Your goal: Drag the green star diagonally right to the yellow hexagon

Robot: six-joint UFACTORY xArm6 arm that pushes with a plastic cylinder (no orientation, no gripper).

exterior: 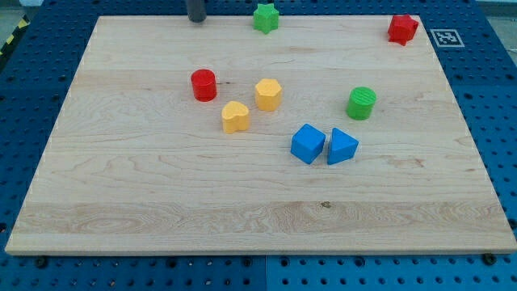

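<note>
The green star [265, 17] sits at the view's top edge of the wooden board, a little right of centre. The yellow hexagon [268, 94] lies near the middle of the board, well below the star. My tip [196, 20] is at the view's top, left of the green star with a clear gap between them, touching no block.
A yellow heart-like block [235, 117] lies just left and below the hexagon. A red cylinder [203, 85] is to its left. A green cylinder [361, 103], a blue cube [308, 144] and a blue triangular block [341, 146] lie right of centre. A red star [402, 29] is top right.
</note>
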